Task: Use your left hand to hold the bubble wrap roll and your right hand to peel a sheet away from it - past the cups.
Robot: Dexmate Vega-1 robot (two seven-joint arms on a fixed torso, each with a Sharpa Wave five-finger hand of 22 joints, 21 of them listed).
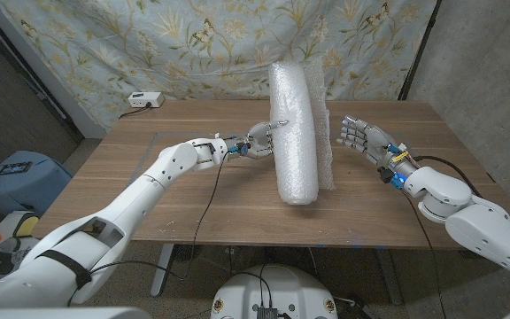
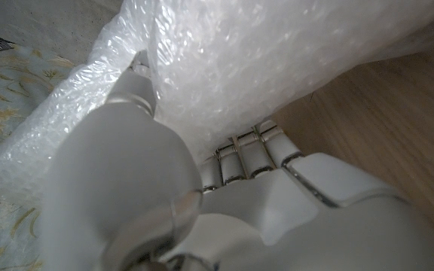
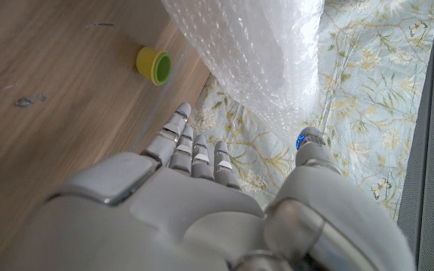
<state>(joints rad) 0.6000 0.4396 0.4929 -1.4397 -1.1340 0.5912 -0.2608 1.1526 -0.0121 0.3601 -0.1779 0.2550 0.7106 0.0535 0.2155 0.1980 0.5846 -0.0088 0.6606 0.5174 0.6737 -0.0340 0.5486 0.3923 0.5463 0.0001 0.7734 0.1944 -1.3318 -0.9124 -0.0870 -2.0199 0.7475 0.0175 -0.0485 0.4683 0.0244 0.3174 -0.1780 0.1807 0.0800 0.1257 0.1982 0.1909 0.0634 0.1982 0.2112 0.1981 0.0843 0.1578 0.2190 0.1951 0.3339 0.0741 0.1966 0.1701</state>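
Left hand [image 1: 259, 139] gripping bubble wrap roll [image 1: 294, 133] — clear, loose sheet edge

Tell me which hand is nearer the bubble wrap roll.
Left. The left hand touches the bubble wrap roll on its side, fingers against the wrap. The right hand hovers open beside the loose sheet edge, apart from it.

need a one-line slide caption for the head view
Left hand holds the bubble wrap roll above the wooden table; right hand, fingers spread, waits beside its loose sheet.
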